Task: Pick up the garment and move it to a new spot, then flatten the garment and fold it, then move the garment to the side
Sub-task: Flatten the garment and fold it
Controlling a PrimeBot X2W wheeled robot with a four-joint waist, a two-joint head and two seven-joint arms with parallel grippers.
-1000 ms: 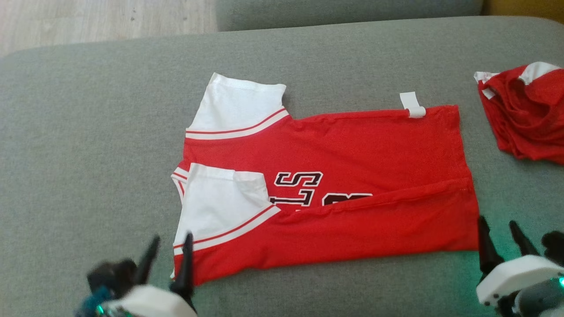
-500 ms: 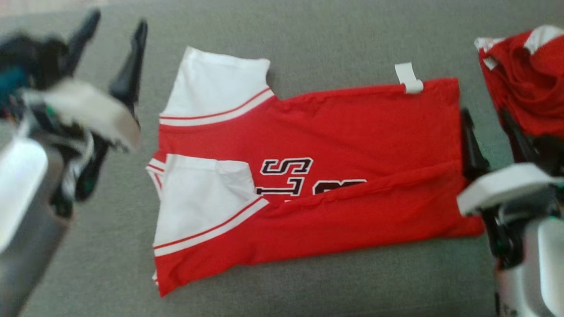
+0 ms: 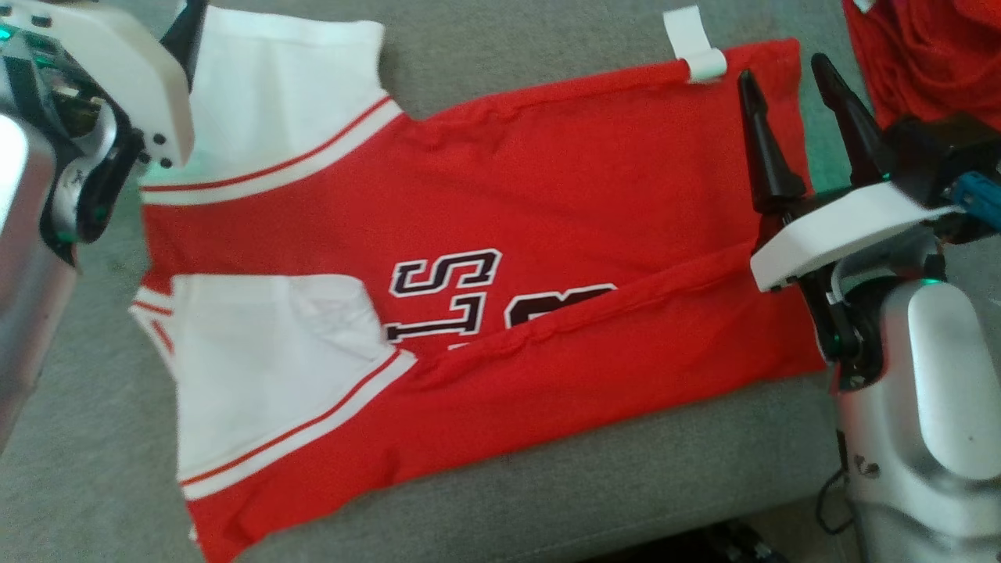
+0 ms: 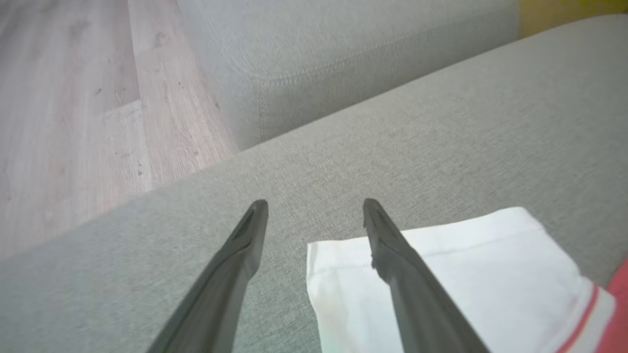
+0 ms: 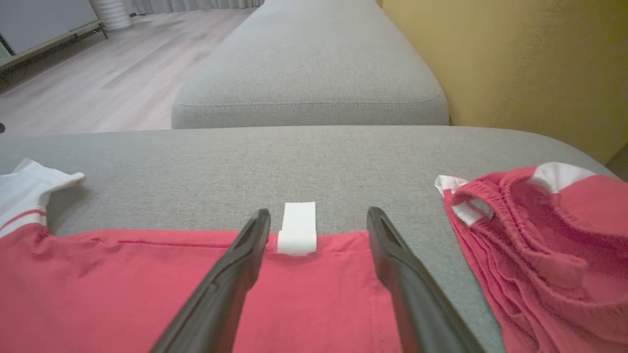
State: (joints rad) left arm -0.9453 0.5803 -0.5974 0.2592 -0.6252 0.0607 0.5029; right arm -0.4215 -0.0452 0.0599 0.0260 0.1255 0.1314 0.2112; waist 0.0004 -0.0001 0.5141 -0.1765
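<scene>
the garment (image 3: 547,195), a red jersey with white sleeves, lies flat across the middle of the head view on the grey sofa cushion (image 3: 547,485). its lower long edge is already folded up over the letters, so i judge that the next fold brings the upper edge down to meet it. for this reason my grippers stand at its two upper corners. my left gripper (image 4: 315,206) is at the upper left of the frame, fingers spread wide and empty, one finger over the corner of the white sleeve (image 4: 441,255) and the other over bare cushion. my right gripper (image 3: 783,74) is at the upper right, also spread and holding nothing, over the hem near the white tag (image 3: 692,43). another red cloth (image 3: 923,70) lies near, in the far upper right. i think i must take care not to catch it.
</scene>
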